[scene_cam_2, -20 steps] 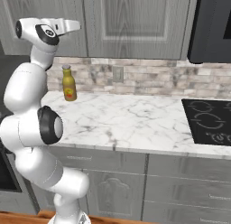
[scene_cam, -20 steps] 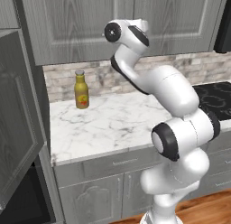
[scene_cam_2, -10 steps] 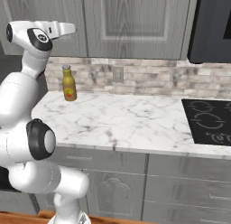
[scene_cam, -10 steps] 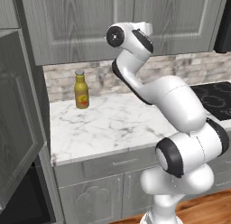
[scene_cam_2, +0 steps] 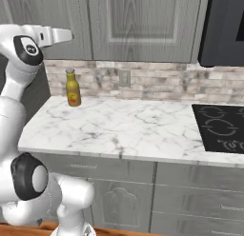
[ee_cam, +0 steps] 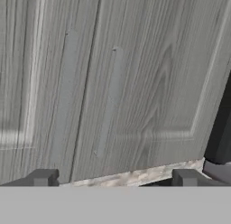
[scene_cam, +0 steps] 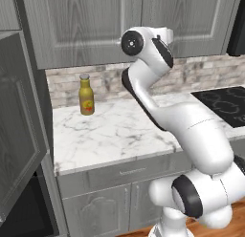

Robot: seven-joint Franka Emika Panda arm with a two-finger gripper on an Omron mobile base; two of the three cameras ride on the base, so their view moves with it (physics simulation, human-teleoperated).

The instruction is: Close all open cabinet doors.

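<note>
One cabinet door [scene_cam: 21,135] stands swung open at the far left of the left base view, its grey panelled face turned toward the counter. The upper cabinet doors [scene_cam: 81,21] above the counter are shut. The hand view looks straight at two of these shut doors [ee_cam: 153,74], each with a slim bar handle [ee_cam: 109,101] beside the seam. My gripper [ee_cam: 115,178] is open and holds nothing, its fingertips [ee_cam: 43,177] wide apart just below the doors' bottom edge. In the right base view the gripper [scene_cam_2: 64,36] points right, level with the bottom of the upper doors [scene_cam_2: 143,21].
A yellow bottle [scene_cam: 86,94] with a red label stands at the back left of the marble counter [scene_cam: 119,131]. A black cooktop [scene_cam_2: 221,128] lies at the right. Drawer fronts and lower doors [scene_cam: 103,207] are below the counter. A dark appliance [scene_cam_2: 224,25] hangs at the upper right.
The arm has drawn back, its elbow dropping and its hand shifting slightly left and farther from the upper doors. The bottle and the open door have not moved.
</note>
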